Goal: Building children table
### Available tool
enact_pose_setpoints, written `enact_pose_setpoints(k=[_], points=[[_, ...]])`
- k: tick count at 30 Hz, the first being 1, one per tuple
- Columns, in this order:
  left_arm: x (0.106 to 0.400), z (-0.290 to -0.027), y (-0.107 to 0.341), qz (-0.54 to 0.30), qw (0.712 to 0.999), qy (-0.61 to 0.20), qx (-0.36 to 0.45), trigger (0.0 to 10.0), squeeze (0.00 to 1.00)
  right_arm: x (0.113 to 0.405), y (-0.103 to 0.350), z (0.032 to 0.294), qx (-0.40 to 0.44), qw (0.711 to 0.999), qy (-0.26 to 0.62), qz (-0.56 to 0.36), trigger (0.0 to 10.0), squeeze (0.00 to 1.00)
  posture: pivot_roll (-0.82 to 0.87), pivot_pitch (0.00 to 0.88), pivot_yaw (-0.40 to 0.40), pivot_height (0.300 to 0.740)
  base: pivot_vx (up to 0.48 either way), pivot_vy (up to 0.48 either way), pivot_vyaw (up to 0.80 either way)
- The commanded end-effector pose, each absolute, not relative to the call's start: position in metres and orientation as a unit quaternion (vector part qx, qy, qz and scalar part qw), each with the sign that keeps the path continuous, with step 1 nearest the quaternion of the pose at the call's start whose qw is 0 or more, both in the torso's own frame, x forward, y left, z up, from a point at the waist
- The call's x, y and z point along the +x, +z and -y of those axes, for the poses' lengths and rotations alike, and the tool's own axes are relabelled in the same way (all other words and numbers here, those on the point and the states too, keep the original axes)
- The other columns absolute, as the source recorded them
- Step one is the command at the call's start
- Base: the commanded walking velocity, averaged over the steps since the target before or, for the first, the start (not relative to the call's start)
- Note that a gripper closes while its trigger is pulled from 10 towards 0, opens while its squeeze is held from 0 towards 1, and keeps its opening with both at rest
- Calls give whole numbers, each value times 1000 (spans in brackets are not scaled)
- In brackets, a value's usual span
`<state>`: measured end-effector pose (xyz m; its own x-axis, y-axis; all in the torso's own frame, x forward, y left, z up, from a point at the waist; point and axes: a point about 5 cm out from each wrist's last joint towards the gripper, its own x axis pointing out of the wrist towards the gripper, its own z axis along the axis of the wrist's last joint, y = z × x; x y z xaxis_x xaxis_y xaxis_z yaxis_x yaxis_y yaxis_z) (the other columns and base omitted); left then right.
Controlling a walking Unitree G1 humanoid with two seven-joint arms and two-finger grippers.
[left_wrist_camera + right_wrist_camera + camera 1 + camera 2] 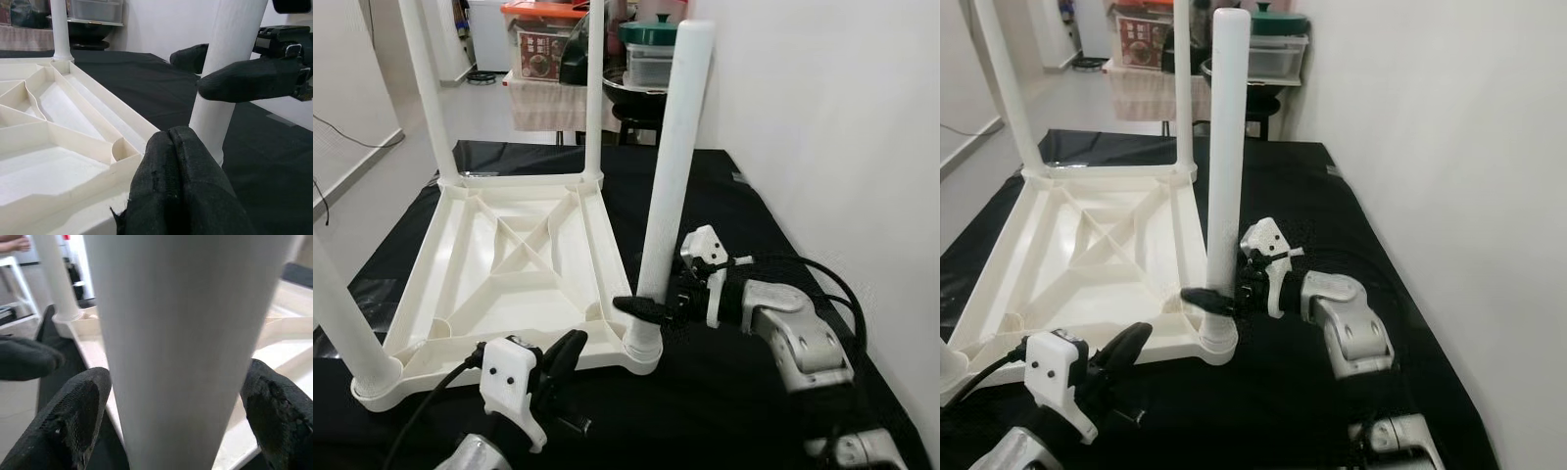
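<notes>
my right end effector (651, 306) grips the white plastic table leg (671, 176); i press straight down, keeping it upright in the socket.

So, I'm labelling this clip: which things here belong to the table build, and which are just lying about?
Part of the job:
- white plastic tabletop, upside down on the black cloth
- white tube leg in its near right corner socket
- right gripper, fingers either side of that leg
- left gripper, shut, by the near rim

Lying about:
- green-lidded pot behind
- clear storage boxes
</notes>
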<state>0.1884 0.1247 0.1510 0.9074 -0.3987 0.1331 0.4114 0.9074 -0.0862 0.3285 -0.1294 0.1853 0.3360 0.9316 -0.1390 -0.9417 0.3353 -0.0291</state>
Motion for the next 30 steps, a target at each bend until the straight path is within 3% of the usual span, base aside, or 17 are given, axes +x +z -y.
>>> enact_pose_setpoints(k=[1, 2, 11, 18, 22, 28, 29, 30], points=[[188, -124, 148, 51, 976, -206, -52, 8275, 0, 331, 189, 129, -46, 802, 595, -40, 9725, 0, 63, 0, -112, 740, 0, 0, 0], [188, -124, 148, 51, 976, -206, -52, 8275, 0, 333, 190, 131, -41, 800, 597, -40, 0, 0, 64, 0, -111, 740, 0, 0, 0], [187, -124, 147, 50, 975, -208, -53, 8235, 0, 339, 191, 140, -27, 778, 627, -33, 0, 0, 56, 0, -104, 740, 0, 0, 0], [188, -125, 147, 50, 975, -208, -54, 8196, 0, 341, 175, 146, 17, 787, 615, -52, 0, 0, 59, 0, -105, 740, 0, 0, 0], [187, -125, 147, 50, 976, -207, -54, 8118, 0, 353, 180, 156, 93, 823, 559, -37, 0, 0, 56, 0, -100, 740, 0, 0, 0], [187, -125, 147, 49, 975, -208, -55, 8118, 0, 352, 175, 155, 58, 830, 553, -38, 0, 0, 48, 0, -98, 740, 0, 0, 0], [186, -125, 147, 49, 975, -209, -55, 8078, 0, 355, 173, 155, 34, 849, 526, -37, 0, 0, 54, 0, -108, 740, 0, 0, 0], [185, -125, 147, 49, 975, -209, -55, 8118, 0, 359, 166, 155, 5, 888, 457, -52, 0, 0, 53, 3, -121, 740, 0, 0, 0]])
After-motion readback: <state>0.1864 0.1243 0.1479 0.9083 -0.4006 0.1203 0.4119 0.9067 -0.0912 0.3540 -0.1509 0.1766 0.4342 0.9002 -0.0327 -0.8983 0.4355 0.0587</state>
